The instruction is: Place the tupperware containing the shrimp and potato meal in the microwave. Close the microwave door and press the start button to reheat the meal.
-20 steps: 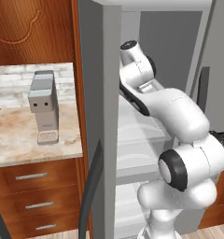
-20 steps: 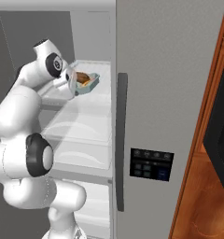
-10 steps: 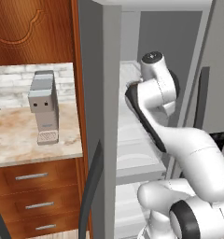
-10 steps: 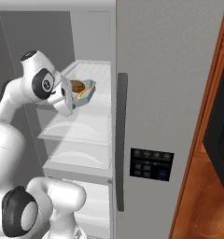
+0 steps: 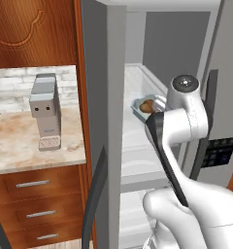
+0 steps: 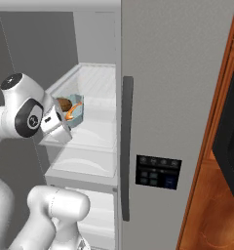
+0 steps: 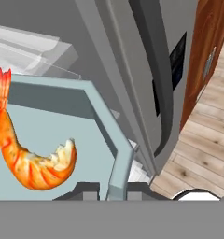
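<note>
**K:** Status, left base view?

**R:** Fridge (image 5: 108, 97) stands open, its left door edge-on toward the camera. Arm reaches into the compartment. Tupperware (image 5: 143, 108) sits at the far end of the arm, above the white shelf (image 5: 138, 82), with the brown potato (image 5: 147, 105) showing inside. The arm's white links cover the gripper, so the fingers can't be seen from here. On the counter (image 5: 21, 146) to the left, a grey appliance (image 5: 45, 112) stands upright, well apart from the fridge. Drawers (image 5: 33, 204) sit below the counter.

**K:** Right base view?

**R:** Same tub, pale blue-grey, just off the hand's white block, near the front left corner of the glass shelf. Potato and one orange shrimp (image 6: 73, 111) are visible in it. Tub looks tilted. The right fridge door (image 6: 177, 97) is shut, with a dark vertical handle (image 6: 126, 146) and a control panel (image 6: 158, 172). At the far right edge is a black panel in the wood cabinet, probably the microwave (image 6: 231, 141); too cropped to read its door state.

**K:** Hand view?

**R:** Tub rim runs right at the bottom centre, against the gripper (image 7: 104, 189). Jaws appear closed on the tub wall, holding it. The shrimp lies on the tub floor at left, tail up. Beyond the rim are the fridge door edge, its panel, and the wood floor (image 7: 202, 140).
</note>
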